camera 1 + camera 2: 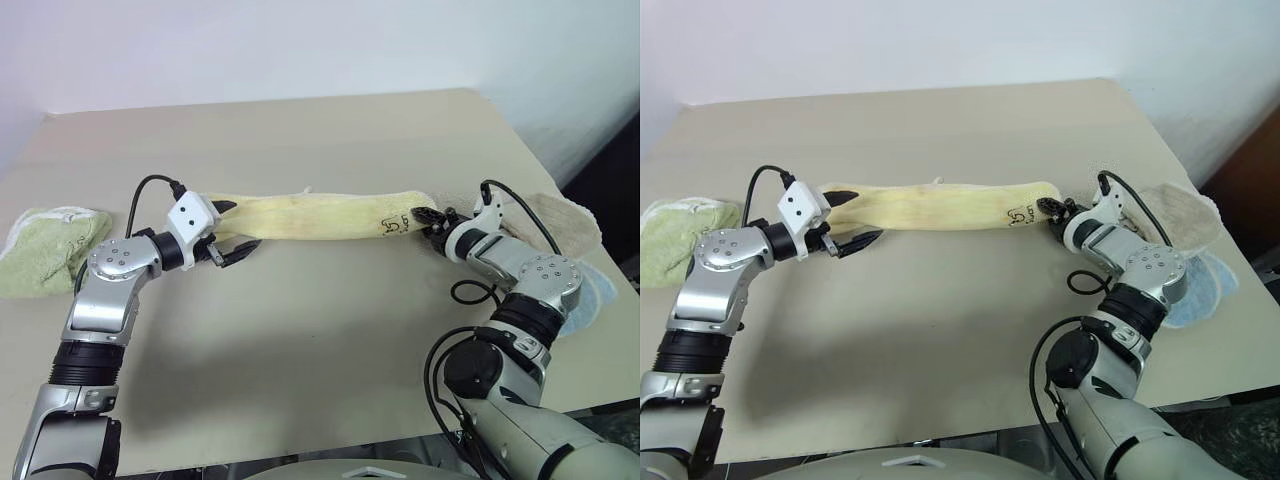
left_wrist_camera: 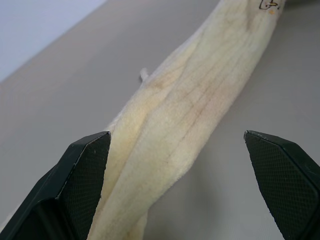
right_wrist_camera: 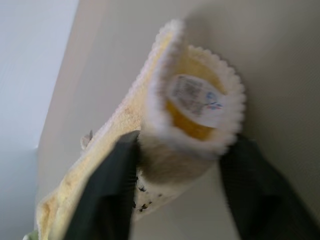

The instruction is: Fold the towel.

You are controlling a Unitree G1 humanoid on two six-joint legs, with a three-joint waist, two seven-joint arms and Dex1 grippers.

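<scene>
The pale yellow towel (image 1: 300, 215) lies bunched into a long strip across the middle of the table, with a small dark embroidered mark (image 1: 392, 224) near its right end. My left gripper (image 1: 238, 228) is at the strip's left end, open wide. Its fingers (image 2: 85, 165) stand on either side of the cloth (image 2: 190, 110) without pinching it. My right gripper (image 1: 425, 220) is at the right end. In the right wrist view its two fingers (image 3: 110, 185) press on the towel's curled end (image 3: 195, 130), where a white label shows.
A light green towel (image 1: 50, 245) lies crumpled at the table's left edge. At the right edge a beige towel (image 1: 560, 220) rests over a light blue one (image 1: 595, 295), just behind my right arm. The tan tabletop (image 1: 320, 340) spreads in front of the strip.
</scene>
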